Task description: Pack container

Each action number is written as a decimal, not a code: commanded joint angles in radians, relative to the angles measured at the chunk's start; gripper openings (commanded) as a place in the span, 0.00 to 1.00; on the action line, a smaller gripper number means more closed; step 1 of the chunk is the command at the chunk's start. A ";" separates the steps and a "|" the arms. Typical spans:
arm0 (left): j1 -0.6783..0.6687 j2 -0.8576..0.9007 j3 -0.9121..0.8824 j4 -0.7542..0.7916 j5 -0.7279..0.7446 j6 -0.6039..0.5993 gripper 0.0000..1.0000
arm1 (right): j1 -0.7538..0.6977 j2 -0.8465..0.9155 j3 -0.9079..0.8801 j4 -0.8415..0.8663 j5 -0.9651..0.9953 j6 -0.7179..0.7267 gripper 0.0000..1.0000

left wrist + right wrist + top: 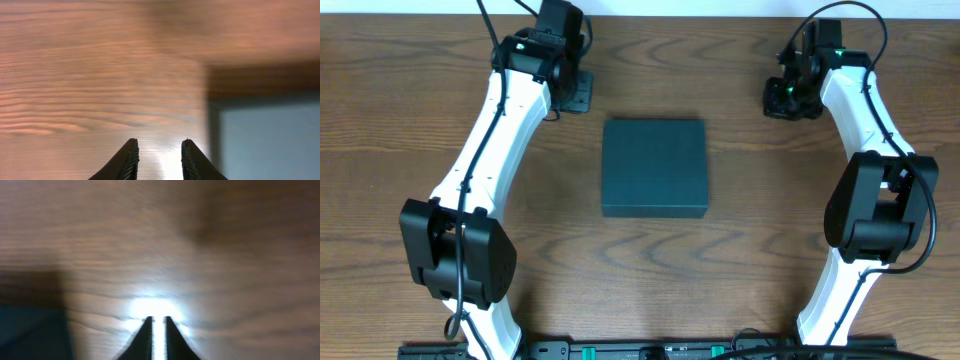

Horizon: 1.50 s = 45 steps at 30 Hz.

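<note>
- your left claw stands at a modest gap with nothing between its fingers. bare wooden surface lies under and ahead of it.
- the container, a dark teal box, sits just off that claw's right side in its own camera. its edge runs beside the right finger, not under it, so the claw is not lined up on the box.
- your right claw is nearly closed, with just a thin slit of light between the fingers, and it is empty. a dark corner of the container shows off its left side, apart from the fingers.
- from overhead the container lies between the two claws and back from both, toward the arm bases. its lid is flat and shut, and neither claw touches it. the left claw is near its far corner, and the right claw is well apart from it.
- the two claws flank the box, which probably keeps every edge within reach of one arm or the other.
- no loose item to pack shows on the surface, so you cannot tell from here whether packing is finished or not begun.
- if the lid must come up, you will need a finger under the free flap edge, and which edge is hinged is not visible.
</note>
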 commanded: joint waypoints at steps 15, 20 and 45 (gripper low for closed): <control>0.142 -0.016 0.017 -0.022 -0.187 -0.103 0.84 | 0.016 -0.012 0.010 -0.063 0.257 -0.005 0.99; 0.142 -0.016 0.018 -0.021 -0.187 -0.103 0.99 | 0.015 -0.012 0.010 -0.062 0.257 -0.005 0.99; 0.142 -0.016 0.018 -0.021 -0.187 -0.103 0.99 | 0.015 -0.012 0.010 -0.063 0.257 -0.005 0.99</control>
